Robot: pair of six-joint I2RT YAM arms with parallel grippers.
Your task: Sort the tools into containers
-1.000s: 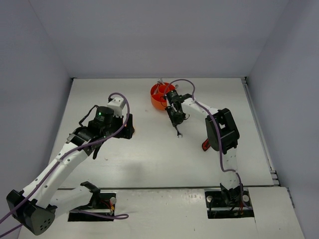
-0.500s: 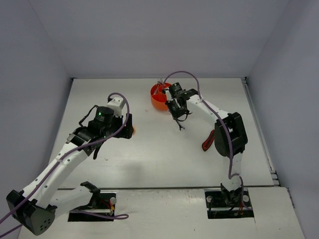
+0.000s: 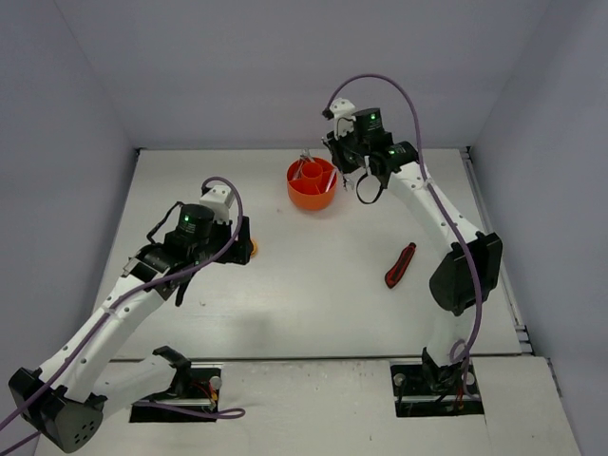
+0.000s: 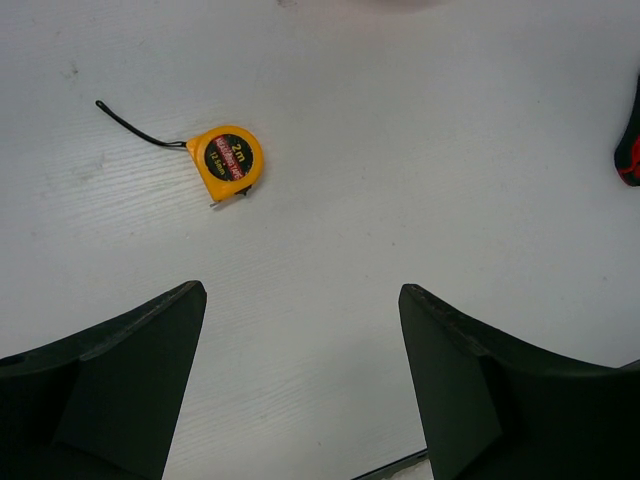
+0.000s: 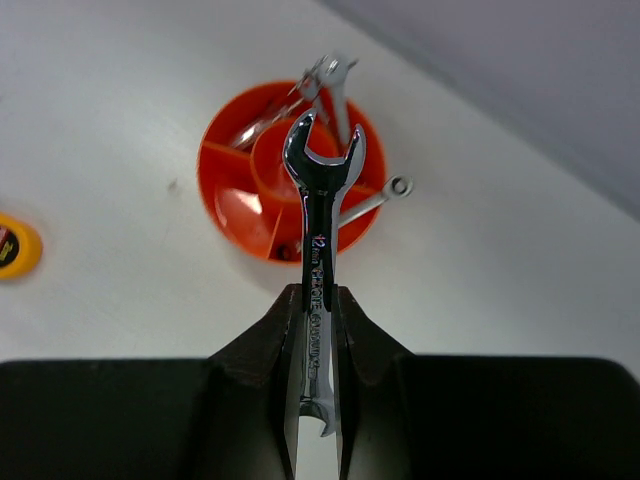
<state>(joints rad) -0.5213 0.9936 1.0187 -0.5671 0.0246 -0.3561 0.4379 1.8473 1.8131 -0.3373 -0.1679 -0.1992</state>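
Observation:
The round orange tub (image 3: 312, 186) stands at the back of the table; in the right wrist view its rim (image 5: 222, 215) and inner dividers show, with silver wrenches (image 5: 335, 80) leaning in it. My right gripper (image 5: 320, 300) is shut on a silver wrench (image 5: 320, 190), held high above and to the right of the tub (image 3: 353, 176). The yellow-black tape measure (image 4: 229, 162) lies on the table ahead of my open, empty left gripper (image 4: 300, 380); from above only its edge (image 3: 254, 249) peeks out beside that gripper (image 3: 237, 242). The red-black utility knife (image 3: 400, 265) lies right of centre.
White walls close in the table at the back and both sides. The knife's tip (image 4: 630, 150) shows at the right edge of the left wrist view. The tape measure's black strap (image 4: 140, 128) trails to its left.
My right arm has lifted the wrench from the table right of the tub to high above it, near the back wall. The left arm has barely moved.

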